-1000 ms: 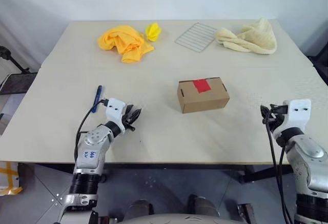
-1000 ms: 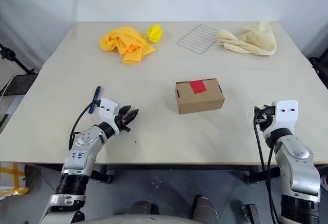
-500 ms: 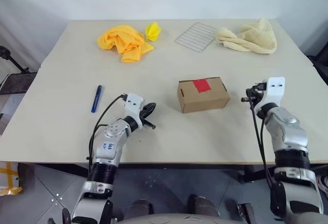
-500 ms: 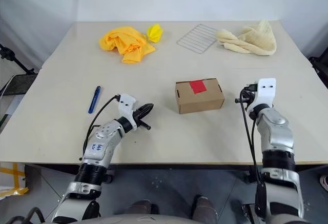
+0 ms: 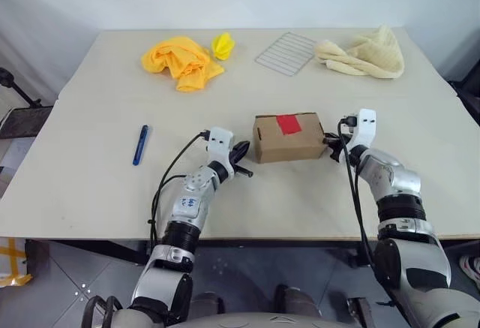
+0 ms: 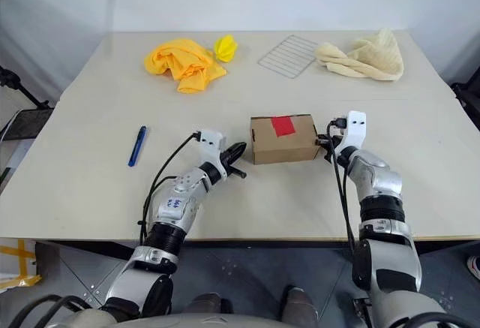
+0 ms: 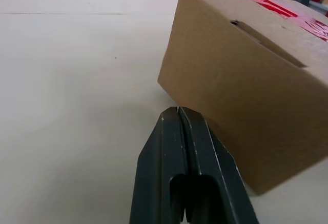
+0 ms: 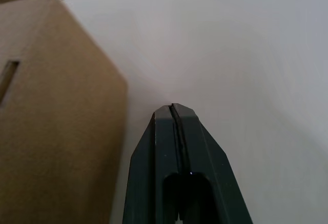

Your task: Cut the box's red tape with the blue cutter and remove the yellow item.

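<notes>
The brown box [image 5: 289, 142] lies mid-table with its flaps closed and the red tape [image 5: 288, 124] across its top seam. My left gripper [image 5: 244, 148] is shut and empty, its tip just short of the box's left end [image 7: 241, 85]. My right gripper [image 5: 331, 148] is also shut and empty, right at the box's right end [image 8: 51, 111]. The blue cutter [image 5: 140, 145] lies on the table well to the left of my left arm, untouched. The yellow item is in view.
At the table's far side lie an orange cloth [image 5: 182, 61], a small crumpled lemon-coloured piece [image 5: 223, 44], a wire rack [image 5: 286, 52] and a cream towel [image 5: 365, 54]. Bare tabletop [image 5: 90, 185] lies around the cutter and in front of the box.
Both arms swung inward to the box's two ends, and both grippers shut from partly open. The box slid a little to the left.
</notes>
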Robot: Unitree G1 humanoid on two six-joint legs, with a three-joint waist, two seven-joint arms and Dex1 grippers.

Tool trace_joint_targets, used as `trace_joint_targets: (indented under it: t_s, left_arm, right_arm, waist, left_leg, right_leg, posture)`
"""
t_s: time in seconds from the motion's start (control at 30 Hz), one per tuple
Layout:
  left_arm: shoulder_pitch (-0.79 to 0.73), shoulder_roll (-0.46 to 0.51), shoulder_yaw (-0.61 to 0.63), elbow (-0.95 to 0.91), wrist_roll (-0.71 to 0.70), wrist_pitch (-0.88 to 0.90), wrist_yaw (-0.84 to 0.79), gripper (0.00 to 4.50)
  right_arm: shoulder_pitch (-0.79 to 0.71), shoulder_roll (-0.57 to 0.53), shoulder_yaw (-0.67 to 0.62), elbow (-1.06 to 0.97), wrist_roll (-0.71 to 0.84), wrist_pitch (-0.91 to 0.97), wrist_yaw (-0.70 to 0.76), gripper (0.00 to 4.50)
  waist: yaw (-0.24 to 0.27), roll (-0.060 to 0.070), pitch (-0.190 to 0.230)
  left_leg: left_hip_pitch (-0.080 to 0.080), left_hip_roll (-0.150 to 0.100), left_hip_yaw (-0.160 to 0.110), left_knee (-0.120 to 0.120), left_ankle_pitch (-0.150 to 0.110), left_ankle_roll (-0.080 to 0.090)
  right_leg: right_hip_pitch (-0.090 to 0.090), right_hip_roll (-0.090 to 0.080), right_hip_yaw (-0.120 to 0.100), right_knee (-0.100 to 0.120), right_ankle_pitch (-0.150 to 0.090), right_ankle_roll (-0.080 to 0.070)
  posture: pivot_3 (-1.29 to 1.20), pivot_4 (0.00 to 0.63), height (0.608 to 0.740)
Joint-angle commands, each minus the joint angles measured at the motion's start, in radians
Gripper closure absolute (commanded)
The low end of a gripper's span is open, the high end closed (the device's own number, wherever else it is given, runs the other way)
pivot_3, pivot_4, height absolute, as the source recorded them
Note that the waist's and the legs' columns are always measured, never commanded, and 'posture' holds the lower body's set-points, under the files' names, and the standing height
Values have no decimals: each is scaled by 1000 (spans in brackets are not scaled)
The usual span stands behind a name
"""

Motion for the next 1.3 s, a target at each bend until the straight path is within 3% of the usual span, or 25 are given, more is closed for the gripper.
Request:
trace_joint_targets:
  t_s: [0.03,0.27,0.6,1.3]
  left_arm:
    - [-11,-14,2,36,-11,-17,-11,4483]
    - [-3,-2,-11,38,-16,1,-70,4483]
    - [39,23,-69,-39,-27,102,-203,4483]
    - [50,-25,-117,-122,-31,219,-291,4483]
  right_arm:
    - [99,29,1,-203,50,103,-19,4500]
    - [334,65,46,-678,129,344,-78,4500]
    - [552,57,51,-1077,212,574,-131,4500]
    - [682,73,-89,-1273,285,695,-209,4500]
  waist:
    - [1,0,0]
    - [1,0,0]
    - [1,-1,0]
    - [11,-1,0]
  left_leg:
    - [0,0,0,0,0,0]
    - [0,0,-1,0,0,0]
    - [0,0,0,-1,0,0]
    - [-1,0,-1,-1,-1,1]
  right_leg:
    - [0,0,0,0,0,0]
    - [0,0,0,0,0,0]
    - [-1,1,0,-1,0,0]
    - [0,1,0,-2,0,0]
  posture:
    - [0,150,740]
    - [0,150,740]
    - [0,150,740]
    - [0,150,740]
